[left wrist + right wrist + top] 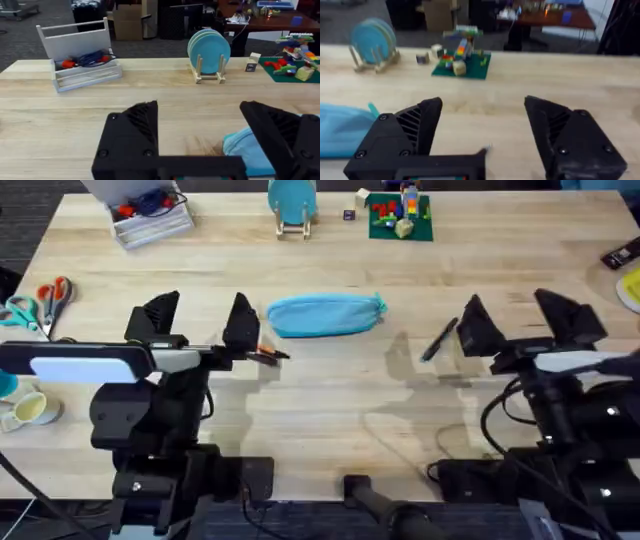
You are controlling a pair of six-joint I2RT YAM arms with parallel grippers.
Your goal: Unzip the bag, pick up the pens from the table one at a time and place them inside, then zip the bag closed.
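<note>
The blue pencil pouch (325,315) lies zipped on the table (330,410) between both wide-open grippers (left (200,320), right (520,315)), and a grab might just push the soft pouch away

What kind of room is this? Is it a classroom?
Probably a robot lab or workshop, not a classroom. Two robot arms sit at a wooden table of practice things: a bag, toy bricks, a plate rack. Behind it are desks and cardboard boxes.
</note>
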